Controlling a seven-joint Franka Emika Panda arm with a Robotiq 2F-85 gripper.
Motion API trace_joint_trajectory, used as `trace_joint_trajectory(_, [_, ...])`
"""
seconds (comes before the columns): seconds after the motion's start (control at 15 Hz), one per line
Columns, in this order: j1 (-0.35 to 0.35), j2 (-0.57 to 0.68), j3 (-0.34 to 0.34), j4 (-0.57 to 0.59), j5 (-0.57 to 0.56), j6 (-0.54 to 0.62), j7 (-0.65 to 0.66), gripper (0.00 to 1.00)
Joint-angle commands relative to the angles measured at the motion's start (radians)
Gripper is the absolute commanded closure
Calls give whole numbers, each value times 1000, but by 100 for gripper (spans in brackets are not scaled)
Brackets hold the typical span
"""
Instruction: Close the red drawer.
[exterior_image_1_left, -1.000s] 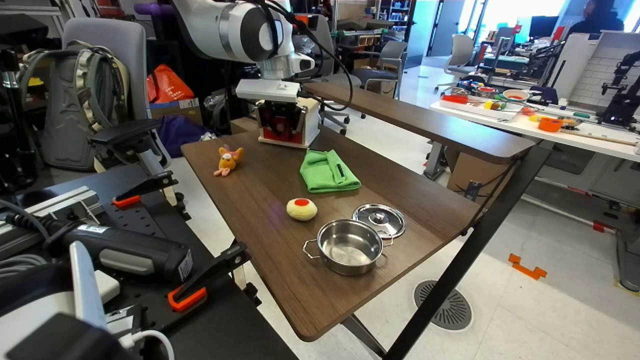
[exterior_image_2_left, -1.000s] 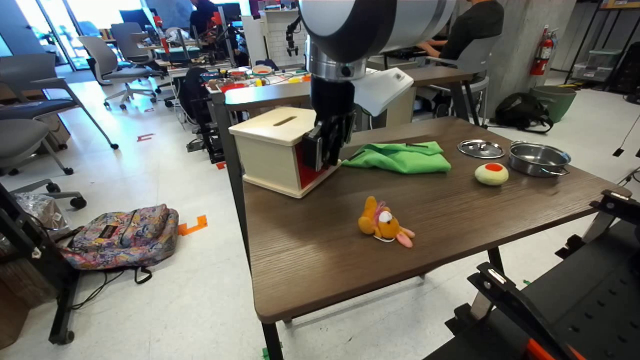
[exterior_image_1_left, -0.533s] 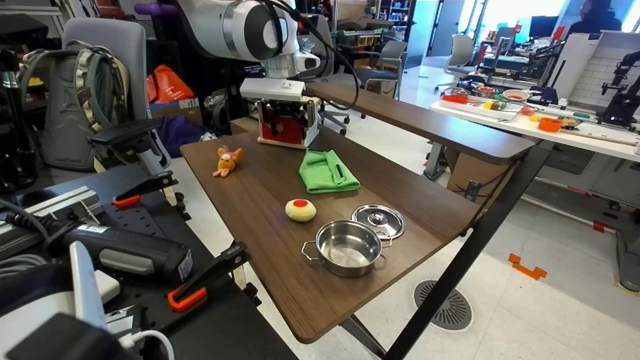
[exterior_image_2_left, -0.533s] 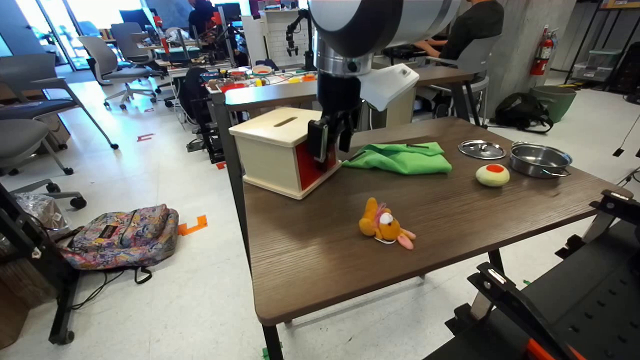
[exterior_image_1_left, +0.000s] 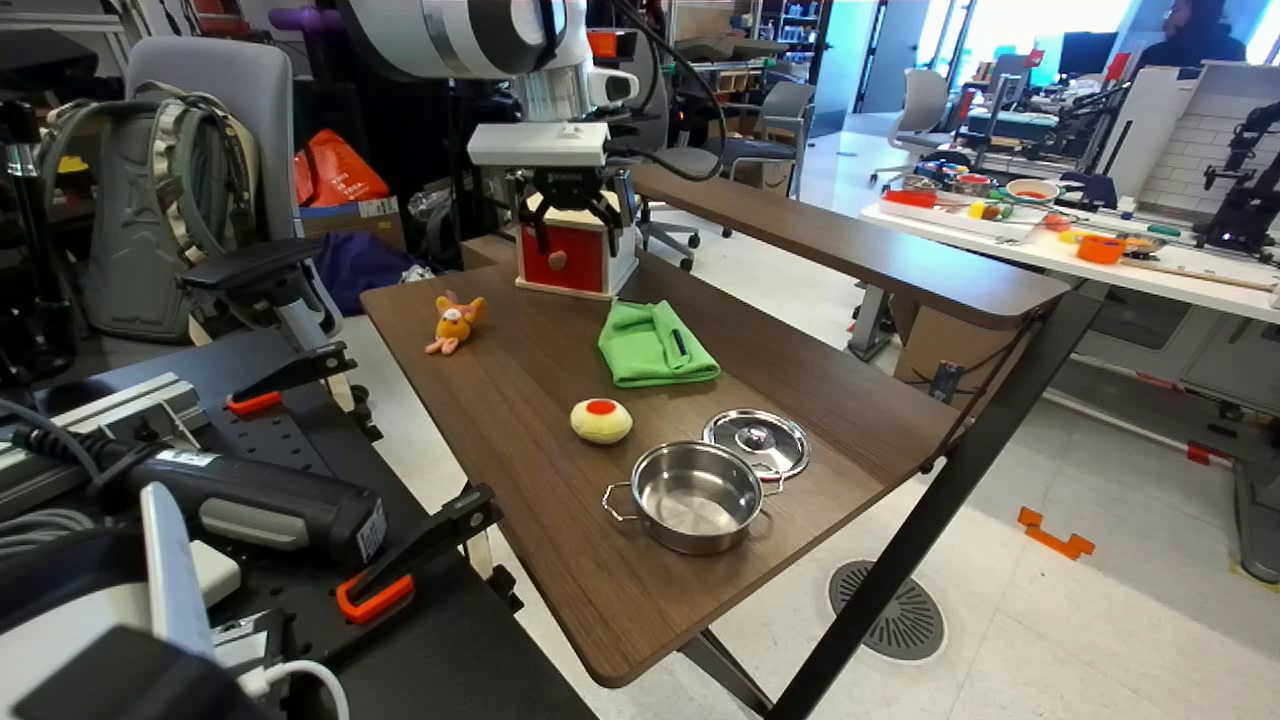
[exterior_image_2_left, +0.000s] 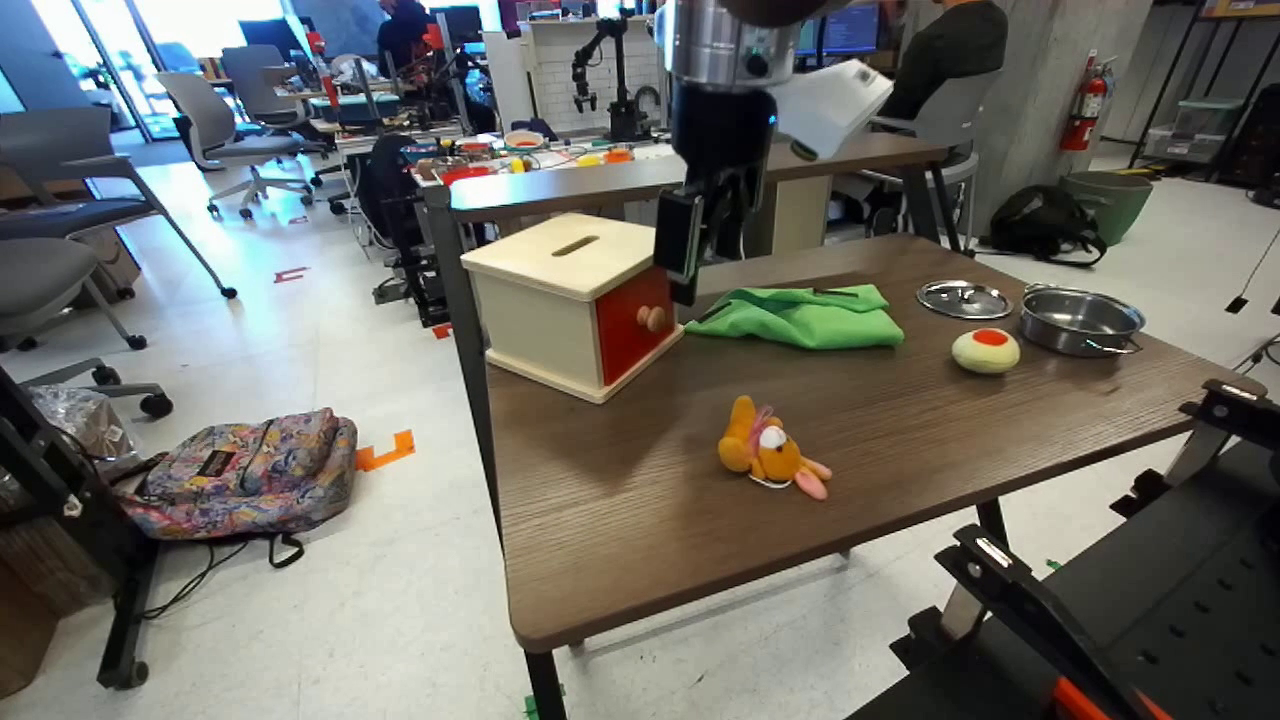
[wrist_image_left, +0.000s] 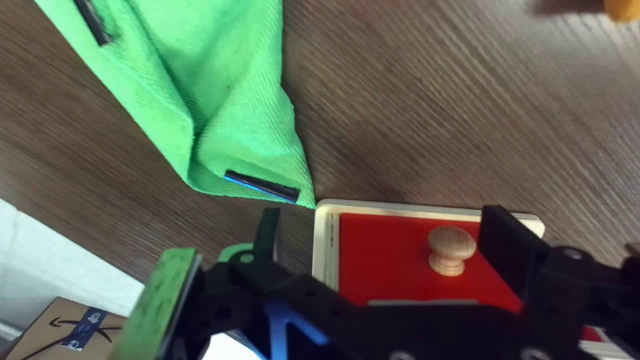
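A brown worktop (exterior_image_2_left: 860, 405) is carrying a pale wooden drawer box (exterior_image_2_left: 540, 318) at one end. The tool (exterior_image_1_left: 578, 246) is hanging near its front, jaws standing apart, holding nothing. The red drawer (exterior_image_2_left: 622, 328) is sitting apparently flush inside; closing is looking done, perhaps leaving only retreat. Its wooden knob (wrist_image_left: 451, 246) is protruding.

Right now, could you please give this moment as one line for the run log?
drawer: looks flush and shut | gripper: open, near knob, holding nothing | cloth: beside drawer | task: looks complete
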Motion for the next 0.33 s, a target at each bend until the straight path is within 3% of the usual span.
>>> trace_joint_trajectory(0.0, [-22,-212,-16,-222,-58,50,-43,0])
trace_joint_trajectory(0.07, [-41,-259,-7,-272,-54,88,-59,0])
trace_joint_trajectory(0.13, [-21,-133,-8,-132,-35,30,-28,0])
trace_joint_trajectory(0.27, [-36,-213,-7,-214,-36,55,-46,0])
